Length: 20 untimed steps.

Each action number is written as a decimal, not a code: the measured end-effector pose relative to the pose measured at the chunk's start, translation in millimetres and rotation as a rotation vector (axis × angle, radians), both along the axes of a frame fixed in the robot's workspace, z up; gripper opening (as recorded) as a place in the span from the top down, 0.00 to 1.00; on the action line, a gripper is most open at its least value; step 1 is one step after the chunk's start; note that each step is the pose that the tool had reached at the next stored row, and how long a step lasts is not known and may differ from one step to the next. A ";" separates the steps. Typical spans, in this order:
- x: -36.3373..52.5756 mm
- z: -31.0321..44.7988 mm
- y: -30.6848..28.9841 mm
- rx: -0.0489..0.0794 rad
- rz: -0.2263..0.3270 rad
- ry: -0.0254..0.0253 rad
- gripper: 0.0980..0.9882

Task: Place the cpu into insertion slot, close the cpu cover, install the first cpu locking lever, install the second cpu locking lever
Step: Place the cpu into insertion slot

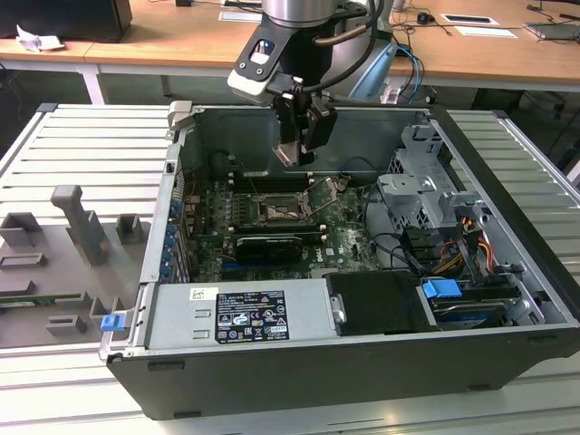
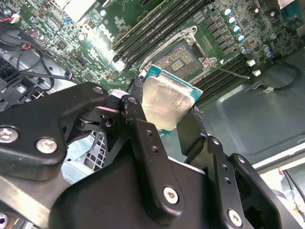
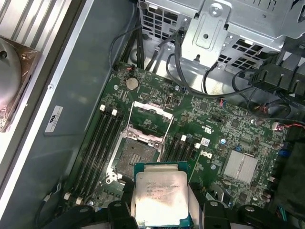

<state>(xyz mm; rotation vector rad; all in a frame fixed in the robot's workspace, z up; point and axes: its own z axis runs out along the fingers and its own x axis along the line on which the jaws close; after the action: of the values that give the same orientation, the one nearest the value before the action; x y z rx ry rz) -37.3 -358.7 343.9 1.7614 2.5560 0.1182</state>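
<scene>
My gripper (image 1: 296, 159) hangs inside the open computer case, shut on the cpu (image 2: 164, 101), a flat square chip with a pale metal top and a teal edge. The black fingers (image 2: 138, 102) clamp it on two opposite sides. In the first wrist view the cpu (image 3: 161, 194) sits just beside and above the insertion slot (image 3: 138, 158), a dark square socket that lies bare. The cpu cover (image 3: 150, 110), a thin silver frame, stands swung up at the slot's far side. A thin locking lever (image 2: 229, 72) sticks out beside the insertion slot (image 2: 183, 56). On the board below the gripper lies the insertion slot (image 1: 275, 210).
Black memory slots (image 3: 102, 139) flank the socket. A grey power-supply box (image 1: 240, 314) fills the case front, and a metal drive cage (image 1: 426, 195) with cables stands on the exterior view's right. A silver heatsink (image 3: 240, 165) sits on the board. A grey fixture plate (image 1: 72, 237) lies outside on the left.
</scene>
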 end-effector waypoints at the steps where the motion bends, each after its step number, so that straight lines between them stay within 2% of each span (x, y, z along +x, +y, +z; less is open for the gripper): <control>1: 0.0 -0.2 0.0 0.000 -0.001 0.0000 0.52; 6: -0.1 -1.8 0.0 0.000 -0.014 -0.0001 0.52; 12: -0.1 -5.3 0.0 0.000 -0.118 0.0000 0.52; 20: -0.1 -7.1 0.1 0.000 -0.199 0.0001 0.52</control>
<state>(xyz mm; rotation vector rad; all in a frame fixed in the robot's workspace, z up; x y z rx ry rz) -37.5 -358.7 336.8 2.0020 2.3629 0.1118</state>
